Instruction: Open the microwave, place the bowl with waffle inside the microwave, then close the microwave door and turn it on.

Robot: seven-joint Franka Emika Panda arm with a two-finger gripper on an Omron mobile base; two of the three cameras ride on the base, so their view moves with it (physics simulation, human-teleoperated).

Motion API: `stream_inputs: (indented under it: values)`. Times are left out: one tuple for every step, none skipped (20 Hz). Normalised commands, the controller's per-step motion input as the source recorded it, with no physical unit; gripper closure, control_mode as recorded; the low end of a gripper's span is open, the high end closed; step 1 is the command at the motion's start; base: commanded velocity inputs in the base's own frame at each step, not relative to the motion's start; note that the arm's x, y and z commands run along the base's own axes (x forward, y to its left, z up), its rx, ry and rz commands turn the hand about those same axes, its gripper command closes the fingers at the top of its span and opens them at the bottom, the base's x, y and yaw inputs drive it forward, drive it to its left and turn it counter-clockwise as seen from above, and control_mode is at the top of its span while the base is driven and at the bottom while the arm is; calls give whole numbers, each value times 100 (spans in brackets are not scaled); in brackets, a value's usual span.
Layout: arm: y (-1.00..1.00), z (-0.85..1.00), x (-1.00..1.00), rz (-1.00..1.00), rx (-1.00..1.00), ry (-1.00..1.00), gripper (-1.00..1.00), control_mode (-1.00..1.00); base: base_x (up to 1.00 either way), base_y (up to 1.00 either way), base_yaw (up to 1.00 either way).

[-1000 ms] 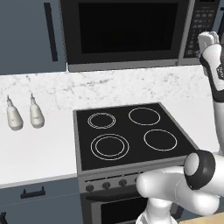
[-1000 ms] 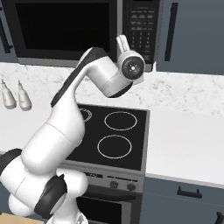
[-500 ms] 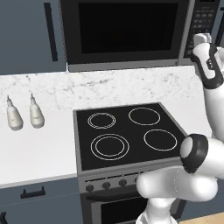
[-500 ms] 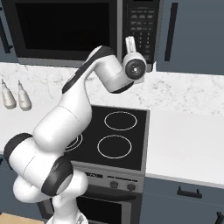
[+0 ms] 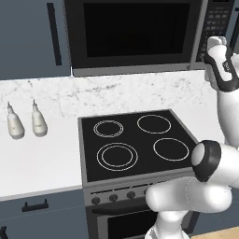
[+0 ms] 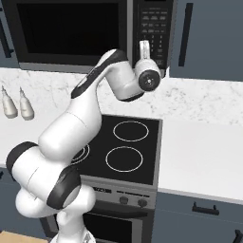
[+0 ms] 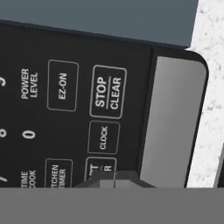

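The microwave (image 5: 135,70) hangs above the stove, its door (image 5: 133,30) closed and the black window dark. In the right base view the door (image 6: 66,31) also stands closed. My gripper (image 5: 213,43) is raised to the keypad panel (image 5: 217,18) at the microwave's right end, fingers shut with nothing between them. From the other side, the gripper (image 6: 144,45) points into the keypad (image 6: 154,23). In the hand view the shut gripper (image 7: 114,178) sits right at the keypad, below the CLOCK button (image 7: 103,137) and near STOP CLEAR (image 7: 108,92). The bowl and the waffle are out of view.
A black four-ring stove (image 5: 135,140) lies below the microwave, with knobs along its front. Two small white bottles (image 5: 16,123) (image 5: 38,121) stand on the marble counter (image 5: 37,163) at left. Dark blue-grey cabinets (image 6: 209,38) flank the microwave.
The hand has edged a little closer to the keypad and the arm's elbow has shifted. The microwave door has stayed closed.
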Motion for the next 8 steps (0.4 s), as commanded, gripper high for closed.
stream_inputs:
  values:
    - [0,-10,0,-2,8,-11,100,-100,0,0,0]
    - [0,0,-3,-3,6,-12,100,-100,0,0,0]
    - [-6,0,-31,-4,5,-10,100,-100,0,0,0]
    - [-16,0,-50,-5,5,-5,100,-100,0,0,0]
    - [-26,11,-75,-5,3,-3,100,-100,0,0,0]
    - [-32,14,-83,-5,2,0,100,-100,0,0,0]
    - [-36,21,-94,-5,0,0,100,-100,0,0,0]
    - [-39,23,-94,-5,0,0,100,-100,0,0,0]
